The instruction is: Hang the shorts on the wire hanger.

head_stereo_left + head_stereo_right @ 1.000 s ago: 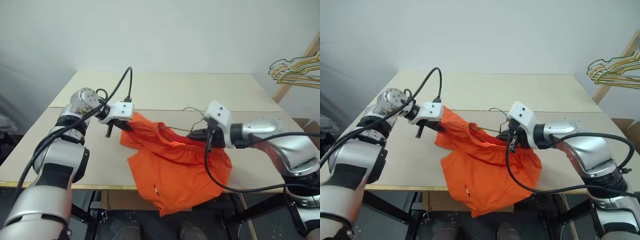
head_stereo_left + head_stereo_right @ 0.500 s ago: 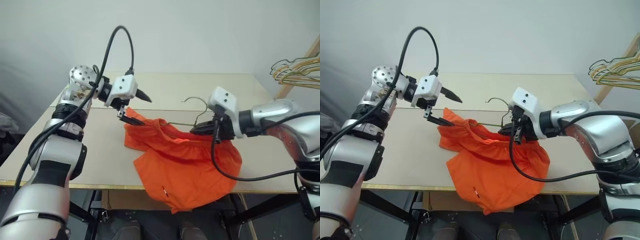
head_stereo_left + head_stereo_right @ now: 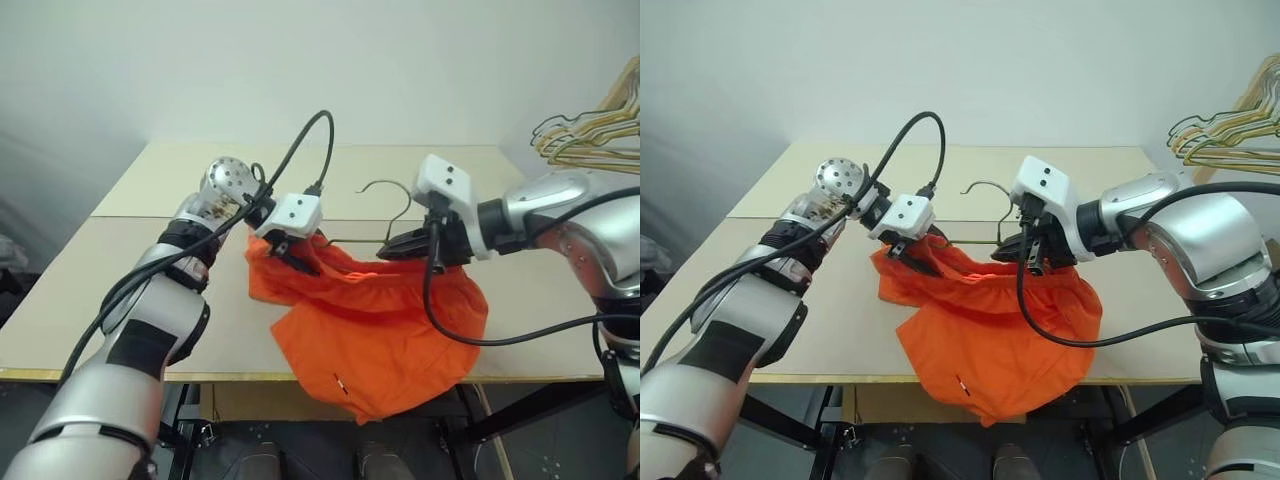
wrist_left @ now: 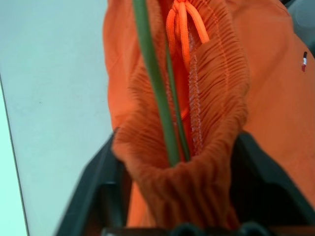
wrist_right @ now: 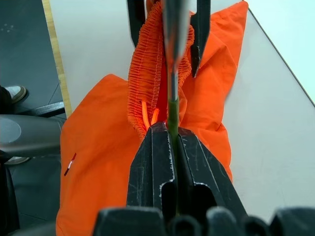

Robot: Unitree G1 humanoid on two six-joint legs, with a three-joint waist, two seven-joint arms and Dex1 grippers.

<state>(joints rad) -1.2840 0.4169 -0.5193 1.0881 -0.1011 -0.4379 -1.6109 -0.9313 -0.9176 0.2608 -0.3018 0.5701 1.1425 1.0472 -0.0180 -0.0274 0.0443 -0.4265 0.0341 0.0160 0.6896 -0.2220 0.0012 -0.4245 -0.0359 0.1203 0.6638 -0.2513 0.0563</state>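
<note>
Left gripper (image 3: pixel 296 252) swung back, now closing on shorts (image 3: pixel 385 330) waistband; right gripper (image 3: pixel 392 247) clenched on wire hanger (image 3: pixel 385 190).

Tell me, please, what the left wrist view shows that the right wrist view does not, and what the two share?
The left wrist view alone shows the left gripper closing on the gathered waistband, with the drawstring knot above. The right wrist view alone shows the right gripper shut on the wire hanger, plus a dark floor past the table edge. Both show the shorts, the hanger wire inside the waistband, and the table.
</note>
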